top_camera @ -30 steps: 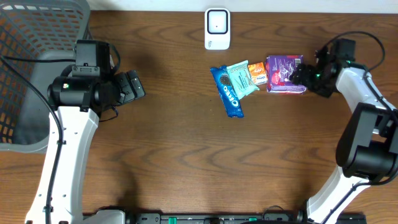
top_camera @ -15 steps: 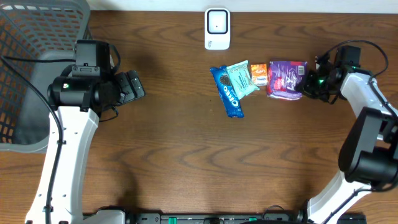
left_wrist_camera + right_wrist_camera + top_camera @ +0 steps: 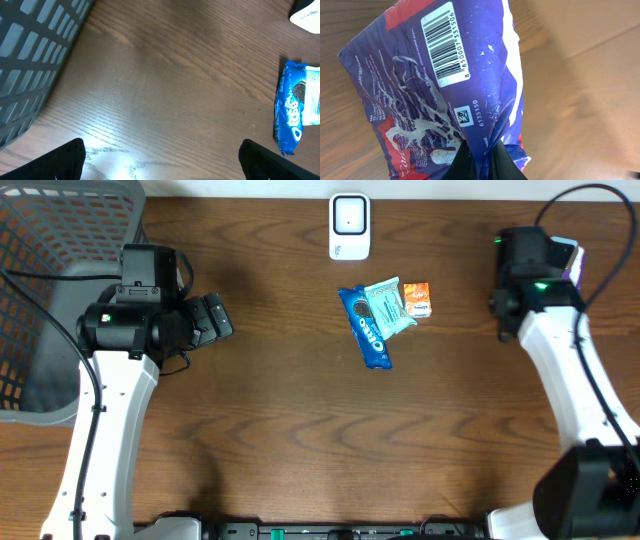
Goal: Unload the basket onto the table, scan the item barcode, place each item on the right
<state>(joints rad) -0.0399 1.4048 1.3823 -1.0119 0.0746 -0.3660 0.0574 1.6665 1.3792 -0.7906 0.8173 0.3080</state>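
My right gripper (image 3: 480, 161) is shut on a pinched fold of a purple snack packet (image 3: 435, 95), which hangs lifted off the table. Its white barcode label (image 3: 444, 44) faces the right wrist camera. From overhead only a sliver of the purple packet (image 3: 573, 260) shows beside the right arm at the back right. The white scanner (image 3: 349, 225) stands at the back centre, well left of the packet. My left gripper (image 3: 162, 165) is open over bare wood on the left side, its fingers (image 3: 62, 159) wide apart and nothing between them.
A blue Oreo packet (image 3: 365, 328), a teal packet (image 3: 388, 305) and a small orange packet (image 3: 417, 298) lie together in front of the scanner. A grey mesh basket (image 3: 50, 240) fills the back left corner. The Oreo packet (image 3: 292, 107) also shows in the left wrist view.
My right gripper closed on the purple packet, lifted it off the row of snacks and carried it back and to the right. The left arm has not moved.
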